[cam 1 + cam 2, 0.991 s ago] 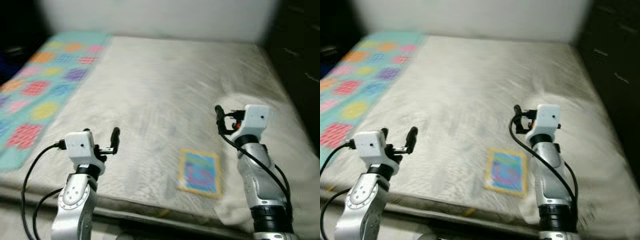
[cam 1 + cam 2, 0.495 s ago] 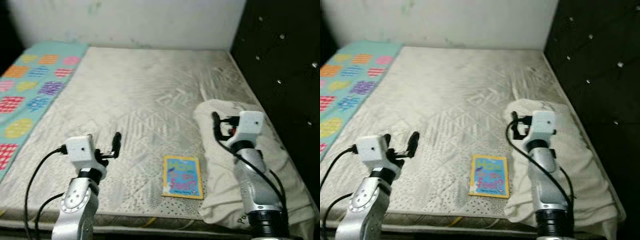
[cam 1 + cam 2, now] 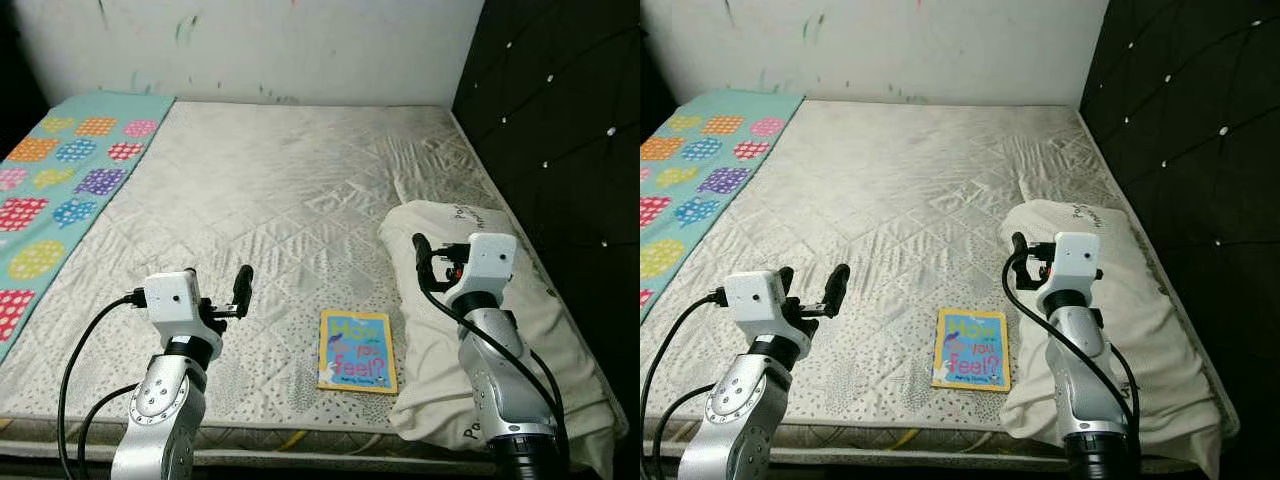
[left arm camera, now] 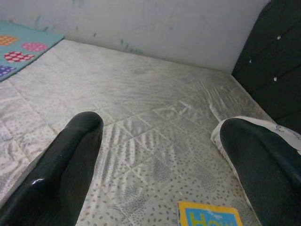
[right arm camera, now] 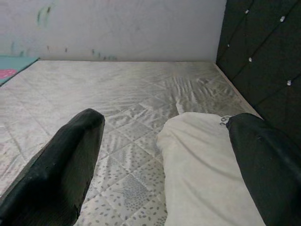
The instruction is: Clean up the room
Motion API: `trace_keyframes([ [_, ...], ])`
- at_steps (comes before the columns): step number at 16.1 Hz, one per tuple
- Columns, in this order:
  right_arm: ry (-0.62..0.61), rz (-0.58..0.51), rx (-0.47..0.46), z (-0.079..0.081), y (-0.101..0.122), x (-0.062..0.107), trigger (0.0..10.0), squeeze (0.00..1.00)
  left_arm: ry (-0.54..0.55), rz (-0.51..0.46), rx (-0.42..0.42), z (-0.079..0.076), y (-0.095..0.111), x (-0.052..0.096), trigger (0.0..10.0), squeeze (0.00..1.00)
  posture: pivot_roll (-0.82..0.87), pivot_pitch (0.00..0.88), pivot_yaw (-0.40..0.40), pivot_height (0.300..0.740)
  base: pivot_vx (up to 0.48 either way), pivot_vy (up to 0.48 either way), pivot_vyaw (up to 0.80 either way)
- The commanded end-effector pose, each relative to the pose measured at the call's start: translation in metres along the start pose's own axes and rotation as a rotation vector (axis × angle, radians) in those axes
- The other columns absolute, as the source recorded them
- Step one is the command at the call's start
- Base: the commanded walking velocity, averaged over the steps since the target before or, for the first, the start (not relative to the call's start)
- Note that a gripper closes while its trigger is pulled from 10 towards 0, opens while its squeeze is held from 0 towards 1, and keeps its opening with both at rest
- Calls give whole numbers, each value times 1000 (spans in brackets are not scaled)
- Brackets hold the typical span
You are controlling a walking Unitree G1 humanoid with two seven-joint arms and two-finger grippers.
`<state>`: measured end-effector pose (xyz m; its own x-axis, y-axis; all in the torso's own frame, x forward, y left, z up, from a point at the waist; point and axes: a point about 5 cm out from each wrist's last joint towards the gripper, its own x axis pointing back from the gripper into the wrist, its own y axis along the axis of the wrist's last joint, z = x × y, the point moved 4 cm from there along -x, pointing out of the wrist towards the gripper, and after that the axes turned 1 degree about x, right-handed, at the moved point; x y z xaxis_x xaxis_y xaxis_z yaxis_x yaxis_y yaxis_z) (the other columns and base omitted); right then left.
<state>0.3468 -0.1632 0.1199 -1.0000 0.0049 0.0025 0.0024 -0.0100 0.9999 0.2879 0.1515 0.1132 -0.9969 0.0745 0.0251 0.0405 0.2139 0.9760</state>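
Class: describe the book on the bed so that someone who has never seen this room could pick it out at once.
Start at the bare quilted mattress and go to its near edge. The book lies flat there, just left of the white pillow, between the two raised grippers. It is the one small thing with a yellow border and a bright blue cover.

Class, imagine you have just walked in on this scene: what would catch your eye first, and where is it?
The bright yellow-and-blue book lies flat near the front edge of the bare quilted mattress, between the two raised arms. Beside it, on the robot's right, a white pillow lies along the black tufted headboard. A dotted teal blanket covers the mattress's left side.
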Motion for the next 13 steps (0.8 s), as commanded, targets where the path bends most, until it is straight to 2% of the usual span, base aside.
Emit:
trace_keyframes([
  [1, 8, -13, -1, 1, 5, -2, 10000, 0, 2, 4, 8, 1, 1, -1, 10000, 0, -63, 0, 0, 740, 0, 0, 0],
  [2, 15, -14, -1, 2, 6, -3, 10000, 0, -10, 6, -20, 0, 1, -2, 10000, 0, -62, 0, -3, 740, 0, 0, 0],
  [3, 21, -15, -2, 3, 6, -3, 10000, 0, -13, 3, -13, 0, 2, -2, 10000, 0, -62, 0, -4, 740, 0, 0, 0],
  [10, 37, -11, 2, 5, 6, -3, 10000, 0, -10, 3, 7, 0, 1, -3, 10000, 0, -70, 0, -7, 740, 0, -346, 0],
  [13, 39, -4, 9, 4, 4, -3, 10000, 0, -10, -6, 30, -1, 2, -3, 10000, 0, -73, 0, -10, 740, 0, 0, 0],
])
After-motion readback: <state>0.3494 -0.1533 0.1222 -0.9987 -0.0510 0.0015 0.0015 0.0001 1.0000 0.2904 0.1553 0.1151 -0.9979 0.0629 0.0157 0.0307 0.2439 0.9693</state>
